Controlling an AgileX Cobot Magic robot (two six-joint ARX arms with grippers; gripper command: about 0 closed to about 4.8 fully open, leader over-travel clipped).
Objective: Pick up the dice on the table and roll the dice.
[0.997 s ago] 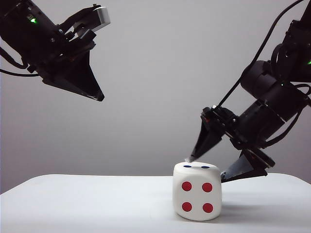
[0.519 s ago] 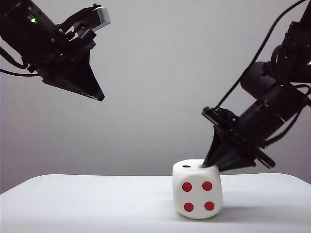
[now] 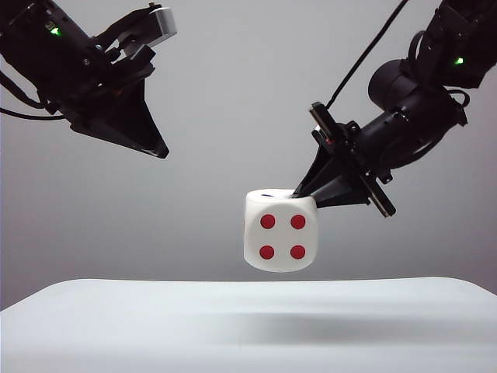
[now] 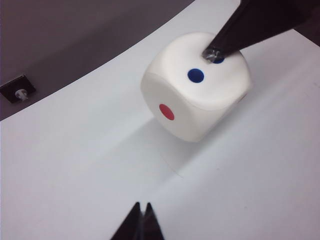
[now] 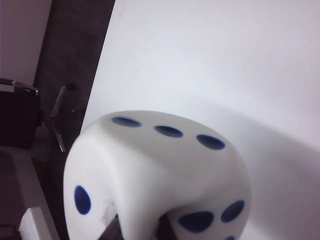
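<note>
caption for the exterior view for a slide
Right gripper holds the dice above the table; left gripper waits high.

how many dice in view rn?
1. The dice hangs above the table, pinched at its upper corner by the right gripper. The left gripper is up left, holding nothing.

Plain grey wall (image 3: 233, 93), dark floor (image 4: 75, 40)

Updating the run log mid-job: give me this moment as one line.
stage: lift | right hand: shut on dice, pinching upper corner | dice: clear of table | left hand: shut, raised at left, nothing held
</note>
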